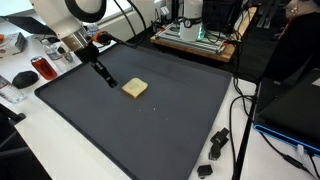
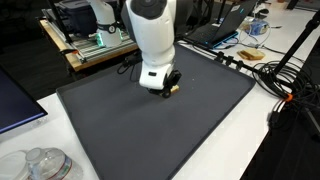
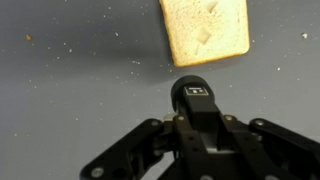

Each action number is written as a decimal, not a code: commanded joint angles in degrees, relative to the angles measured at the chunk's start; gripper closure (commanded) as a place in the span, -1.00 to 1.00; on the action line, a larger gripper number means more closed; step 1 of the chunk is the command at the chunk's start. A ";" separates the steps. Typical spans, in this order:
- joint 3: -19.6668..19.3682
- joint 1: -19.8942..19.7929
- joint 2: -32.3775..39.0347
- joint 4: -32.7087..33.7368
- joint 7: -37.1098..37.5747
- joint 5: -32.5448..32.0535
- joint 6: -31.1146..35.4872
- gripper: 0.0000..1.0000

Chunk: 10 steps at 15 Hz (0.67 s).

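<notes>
A slice of toast-coloured bread (image 1: pixel 135 89) lies flat on the dark grey mat (image 1: pixel 150 135). My gripper (image 1: pixel 93 60) is shut on a short black rod (image 1: pixel 105 75) that slants down toward the bread, with its tip just short of the slice's near edge. In the wrist view the rod (image 3: pixel 195 100) sticks out between the shut jaws of the gripper (image 3: pixel 196 128) and ends just below the bread (image 3: pixel 205 30). In an exterior view the arm hides most of the bread; only a sliver (image 2: pixel 174 88) shows beside the gripper (image 2: pixel 160 86).
Crumbs dot the mat (image 3: pixel 70 60). Black clips (image 1: pixel 218 141) lie at the mat's corner beside cables (image 1: pixel 242 120). A mouse (image 1: pixel 22 78) and a red can (image 1: pixel 42 68) sit off the mat. A laptop (image 2: pixel 15 105), plastic bottles (image 2: pixel 40 165) and cables (image 2: pixel 282 75) surround the mat.
</notes>
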 commanded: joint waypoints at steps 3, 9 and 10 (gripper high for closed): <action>3.85 -7.13 -7.11 -12.96 -12.41 12.42 9.95 0.89; 5.98 -9.46 -16.30 -27.56 -24.91 24.88 19.12 0.89; 5.94 -9.25 -17.83 -29.68 -26.86 26.86 20.01 0.89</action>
